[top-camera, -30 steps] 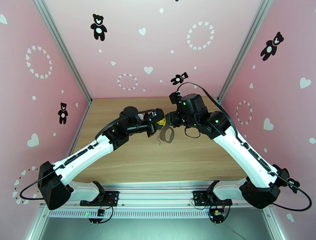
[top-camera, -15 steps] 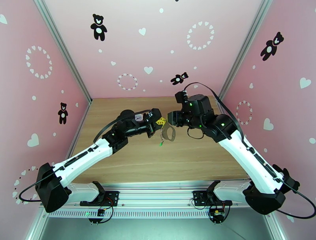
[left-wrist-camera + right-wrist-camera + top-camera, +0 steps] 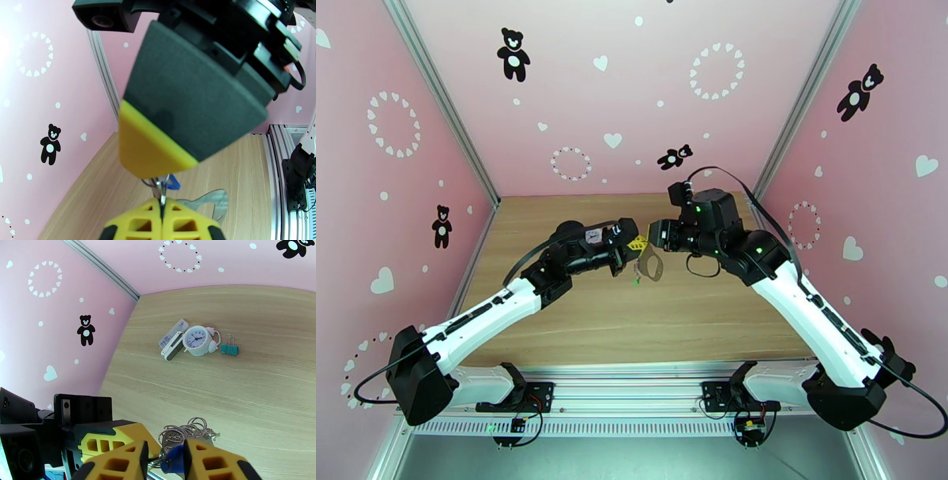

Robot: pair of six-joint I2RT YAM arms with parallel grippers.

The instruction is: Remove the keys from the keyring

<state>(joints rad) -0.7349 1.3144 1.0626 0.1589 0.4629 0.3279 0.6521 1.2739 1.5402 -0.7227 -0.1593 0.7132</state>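
Grey strap and silvery rings make up the keyring point(image 3: 211, 198), which hangs in the air over the counter point(image 3: 256, 398), between the two arms. Left jaws are pressed flat together on a thin metal ring at its top, and the strap dangles below them. Right jaws face them nearly tip to tip and stand narrow, with the blue key point(image 3: 173, 462) in the gap between the yellow fingers point(image 3: 209, 463). The key touches one finger, but I cannot tell whether it is pinched. A tangle of wire rings sits just past it. The green key point(image 3: 635, 281) hangs low on the chain, beside the strap loop. Far back on the counter, well apart from all this, lies a white clock point(image 3: 198, 340). A teal clip point(image 3: 229, 349) is just beside it, and on its other side is a white-and-dark case point(image 3: 172, 347) next to a clear box point(image 3: 173, 329).
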